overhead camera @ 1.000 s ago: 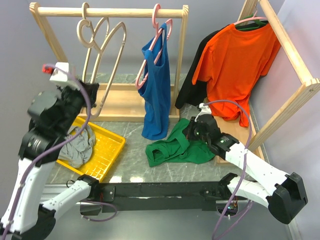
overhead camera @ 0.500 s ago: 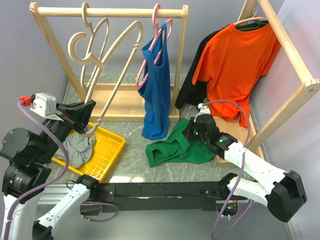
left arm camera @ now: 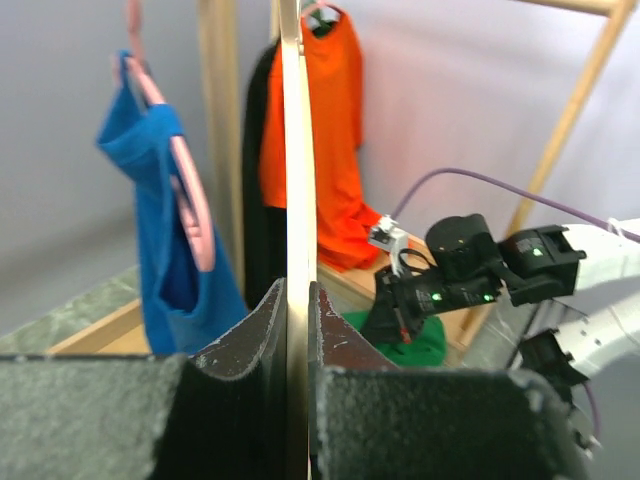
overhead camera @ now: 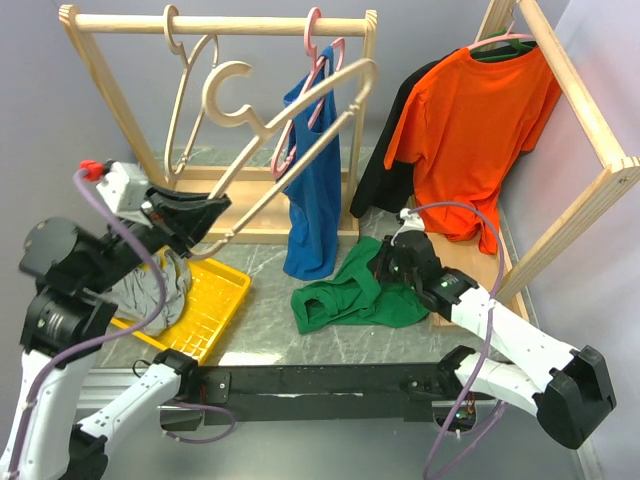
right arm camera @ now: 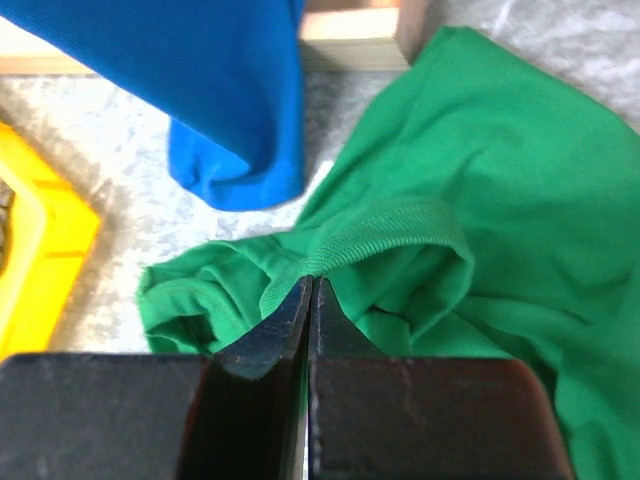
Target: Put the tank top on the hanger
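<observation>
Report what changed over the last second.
The left gripper, clamped on the hanger, swung it rightward from the left end of the rail, tilting it toward the blue tank top. Nothing was grabbed or released. The right gripper stayed shut and empty above the green tank top, which did not move.

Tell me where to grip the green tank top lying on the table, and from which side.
Take the ribbed edge band of the green tank top, where it stands up in a raised fold off the table. Come from above on its right, away from the blue tank top; the right gripper is still above the fold, its jaws shut and empty.
</observation>
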`<state>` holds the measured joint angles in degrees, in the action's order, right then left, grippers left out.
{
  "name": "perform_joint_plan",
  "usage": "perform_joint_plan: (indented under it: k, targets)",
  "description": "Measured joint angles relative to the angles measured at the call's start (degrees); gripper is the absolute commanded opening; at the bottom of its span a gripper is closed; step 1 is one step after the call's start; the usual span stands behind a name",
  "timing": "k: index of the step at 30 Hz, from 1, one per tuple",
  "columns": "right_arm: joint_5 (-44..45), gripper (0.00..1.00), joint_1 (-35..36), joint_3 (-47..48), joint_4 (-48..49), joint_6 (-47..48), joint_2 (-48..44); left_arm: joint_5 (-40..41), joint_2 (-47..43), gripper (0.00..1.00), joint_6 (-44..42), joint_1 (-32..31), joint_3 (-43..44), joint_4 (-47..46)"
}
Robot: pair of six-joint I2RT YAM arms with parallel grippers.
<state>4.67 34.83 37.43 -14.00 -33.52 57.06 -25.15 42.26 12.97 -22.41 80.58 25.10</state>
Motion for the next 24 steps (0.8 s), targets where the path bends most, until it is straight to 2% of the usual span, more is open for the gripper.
perform_joint_plan:
  k: [2,5,6,10,16,21,24]
  targets:
    - [0.6,0.13,0.0,-0.8,-0.4,-0.3,-0.6,-2.5,1.5,0.01,0.1,0.0,-0.2,-0.8]
    - [1.3,0.27,0.0,-2.3,-0.8,-1.0,-1.5,-4.6,3.4,0.01,0.0,0.0,-1.8,-1.1]
    - [1.5,0.35,0.0,-2.9,-0.9,-1.3,-1.9,-5.1,3.9,0.01,0.0,0.0,-2.6,-1.0]
    - [2.1,0.50,0.0,-5.8,-1.7,-2.4,-4.9,-4.3,6.1,0.01,0.0,-2.5,-5.9,-0.8]
    - [3.5,0.51,0.0,-8.7,-2.8,-4.0,-10.7,3.5,9.8,0.01,-0.7,-12.9,-9.4,0.0]
    - [3.4,0.51,0.0,-12.9,-3.7,-4.6,-16.7,11.1,9.9,0.01,-0.2,-17.4,-13.1,1.2]
    - [3.5,0.51,0.7,-14.5,-4.4,-4.6,-17.2,15.1,9.0,0.01,0.2,-20.0,-15.5,2.3]
